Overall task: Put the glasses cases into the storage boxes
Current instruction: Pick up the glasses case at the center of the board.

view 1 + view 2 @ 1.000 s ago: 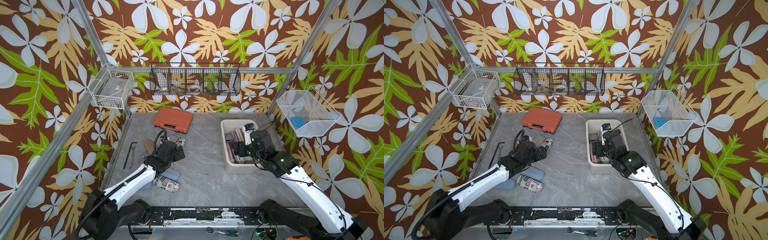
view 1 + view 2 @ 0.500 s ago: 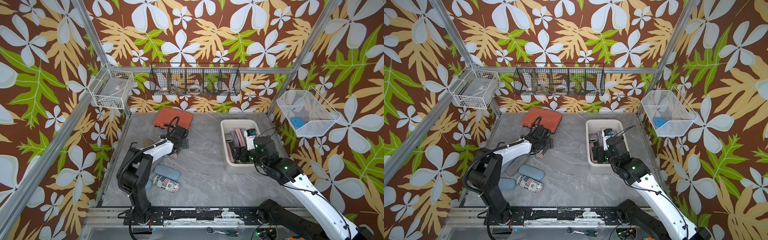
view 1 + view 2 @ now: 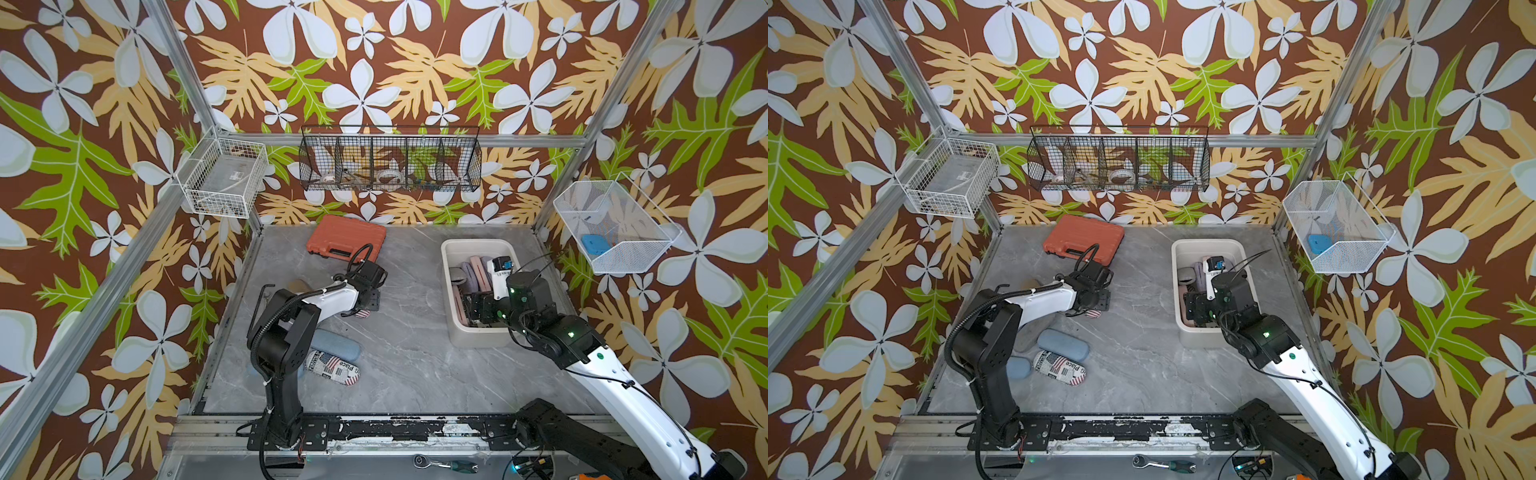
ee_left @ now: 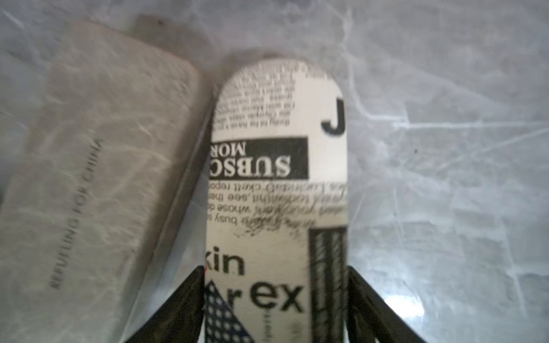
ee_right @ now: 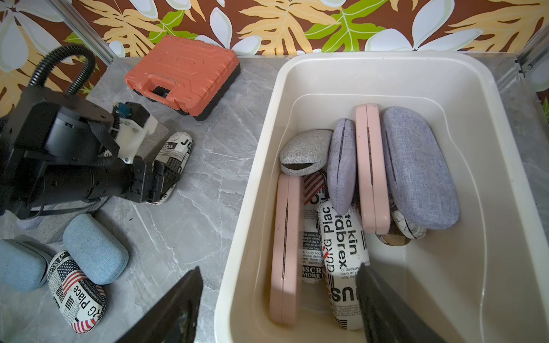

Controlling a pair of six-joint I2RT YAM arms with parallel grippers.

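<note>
We are at the pick-up step: our left fingers [image 4: 193, 297] are closing around the newspaper-print case [image 4: 276, 178], which lies left of centre on the desk [image 3: 407, 365]. Our right fingers [image 5: 175, 314] hang apart, empty, over the storage box [image 5: 356, 77]. Next, probably: lift clear and carry it right.

**Support:** grey marble-patterned tabletop [image 3: 415, 365], flat, walled on three sides.

**Lying directly on it:**
- Orange ribbed plastic toolcase with handle [image 3: 346, 237], at the back, left of centre.
- Cream-white rectangular plastic tub with rolled rim [image 3: 473, 338], on the right side.
- Oblong newspaper-print glasses case [image 4: 276, 178], towards the middle, in front of the toolcase.
- Flat tan fabric pouch [image 4: 98, 166], just beside that case.
- Rounded blue felt glasses case [image 5: 95, 249], front left.
- Second blue felt glasses case [image 5: 20, 264], nearer the left edge.
- Newspaper-and-flag-print glasses case [image 3: 332, 368], between the two blue ones and against both.
- Black L-shaped hex key [image 3: 261, 297], by the left edge.
</note>
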